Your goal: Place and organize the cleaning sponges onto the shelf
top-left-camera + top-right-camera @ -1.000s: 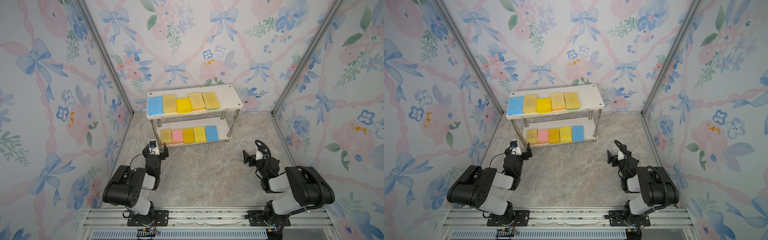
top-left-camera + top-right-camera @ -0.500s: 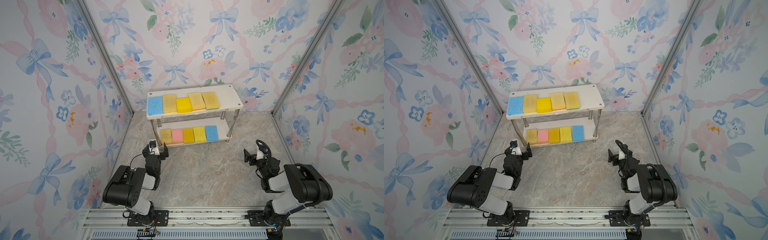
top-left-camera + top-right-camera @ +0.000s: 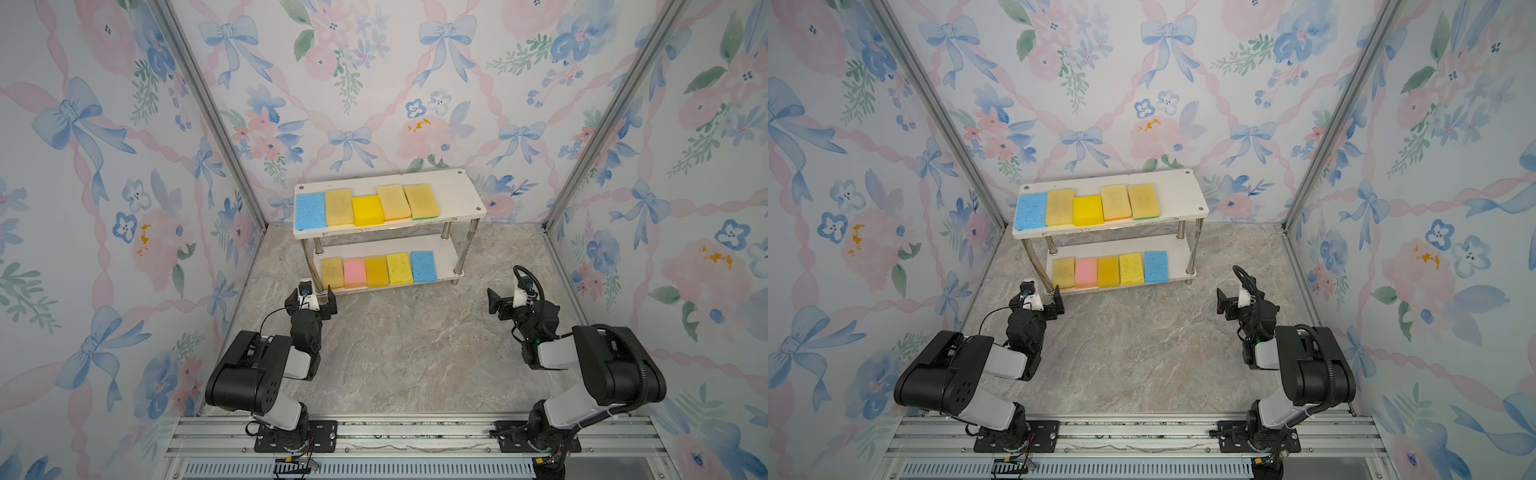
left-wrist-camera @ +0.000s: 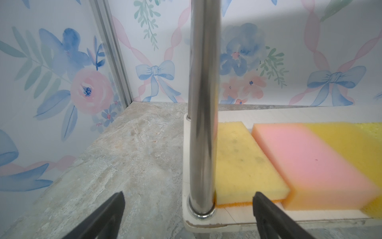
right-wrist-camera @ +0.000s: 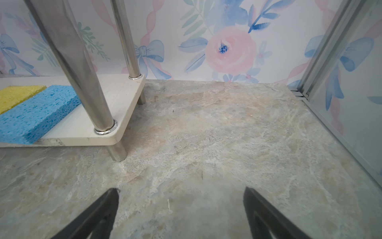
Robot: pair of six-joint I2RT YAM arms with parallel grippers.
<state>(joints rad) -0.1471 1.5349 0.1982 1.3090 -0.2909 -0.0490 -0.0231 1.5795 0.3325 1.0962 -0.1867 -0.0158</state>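
Ten flat porous rectangular sponges (image 3: 367,210) are laid five per white board on the chrome-legged two-tier shelf (image 3: 465,195). Before it, the left end effector (image 3: 311,300) and right end effector (image 5: 180,191) are held open, empty.

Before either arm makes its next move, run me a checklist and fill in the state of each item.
1. Left hand open and empty: ok.
2. Right hand open and empty: ok.
3. Top board carries five sponges in a row: ok.
4. Lower board carries five more: ok.
5. Every sponge on the shelf, none on the floor: ok.
6. Left hand's way forward free: not ok, the front leg stands straight ahead.
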